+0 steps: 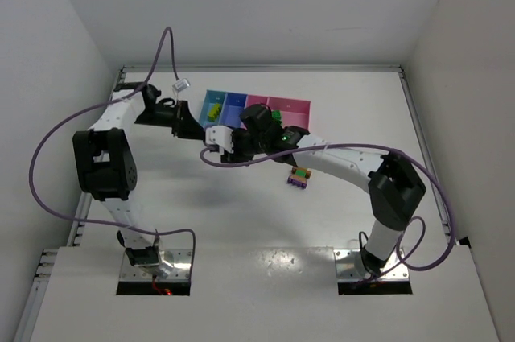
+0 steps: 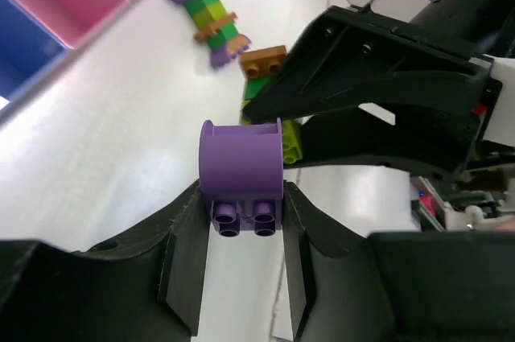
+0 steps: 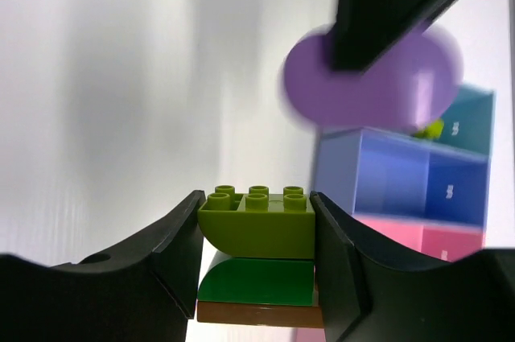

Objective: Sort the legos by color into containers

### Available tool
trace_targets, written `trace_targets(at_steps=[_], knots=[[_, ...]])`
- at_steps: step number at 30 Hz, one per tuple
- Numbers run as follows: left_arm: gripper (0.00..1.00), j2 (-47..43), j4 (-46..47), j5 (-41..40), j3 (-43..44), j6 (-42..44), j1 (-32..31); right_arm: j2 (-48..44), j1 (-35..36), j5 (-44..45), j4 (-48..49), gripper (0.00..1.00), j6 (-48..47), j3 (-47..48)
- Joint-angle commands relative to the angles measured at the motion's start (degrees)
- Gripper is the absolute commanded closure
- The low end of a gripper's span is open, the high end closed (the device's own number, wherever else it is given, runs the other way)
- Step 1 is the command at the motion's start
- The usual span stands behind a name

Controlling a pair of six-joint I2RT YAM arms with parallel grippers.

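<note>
Currently the left pincer (image 2: 241, 217) is clamped on the round purple piece (image 2: 241, 161). It is gripped low, at the studded base, so the curved body sticks out past the fingertips. The right pincer (image 3: 256, 217) is closed on a three-brick stack (image 3: 241, 274): a lime brick (image 3: 257, 229) on top, a dark green brick (image 3: 278, 282) under it and an orange brick (image 3: 257, 314) at the bottom. The lime brick is squeezed by its sides, with its studs left exposed.

Both loads are held off the bench (image 1: 201, 213), facing each other just in front of the containers (image 1: 294, 107). The setup is judged to be a two-arm pull-apart, with one pincer used as a vice. In the right wrist view a gap shows between the purple piece and the lime studs, so the two are taken as separated.

A yellowish brick (image 1: 213, 112) sits in the light blue bin (image 1: 211, 99). Which bin is meant for purple cannot be told. A multicolour strip (image 2: 211, 20) lies unsorted on the bench beside the right arm.
</note>
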Motion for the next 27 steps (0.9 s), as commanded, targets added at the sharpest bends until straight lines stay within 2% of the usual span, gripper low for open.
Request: trace_targets(at_steps=[1, 3, 4, 5, 7, 8, 9, 13, 18, 22, 27], knots=[[0.87, -4.04, 14.27, -2.45, 1.72, -10.14, 0.17, -5.83, -2.70, 1.14, -0.91, 0.87, 0.69, -2.55], [0.87, -7.30, 22.74, -7.46, -0.39, -16.94, 0.70, -7.42, -5.08, 2.55, -0.91, 0.87, 0.69, -4.22], [0.87, -10.45, 30.26, -11.92, -2.40, -22.28, 0.70, -9.00, -6.57, 3.34, -0.91, 0.87, 0.69, -5.10], [0.87, -11.87, 33.64, -11.96, -3.29, -24.60, 0.00, -9.71, -6.58, 3.35, -1.44, 0.87, 0.69, -5.11], [0.87, -13.72, 41.89, -19.05, -4.44, -29.34, -1.23, -11.03, -8.60, 4.13, -1.44, 0.87, 1.48, -5.90], [0.87, -14.43, 43.59, -21.34, -4.44, -32.41, -2.02, -11.03, -9.30, 4.14, -1.44, 0.87, 2.18, -6.68], [0.87, -14.43, 45.52, -28.76, -4.44, -34.62, -4.29, -11.90, -10.78, 4.14, -1.44, 0.87, 3.84, -6.69], [0.87, -13.65, 54.13, -40.59, -4.44, -41.22, -10.45, -13.14, -14.74, 4.84, -1.44, 0.87, 10.16, -7.39], [0.85, -8.82, 56.70, -49.38, -1.72, -45.52, -18.44, -14.20, -18.70, 3.44, -0.39, 0.87, 19.13, -7.39], [0.84, -3.28, 57.23, -56.42, 1.26, -47.47, -21.18, -14.73, -22.48, -0.42, 0.84, 0.87, 28.78, -6.87], [0.78, 1.82, 57.23, -61.87, 3.90, -50.20, -21.72, -14.20, -26.26, -6.75, 3.03, 0.87, 38.99, -5.72]])
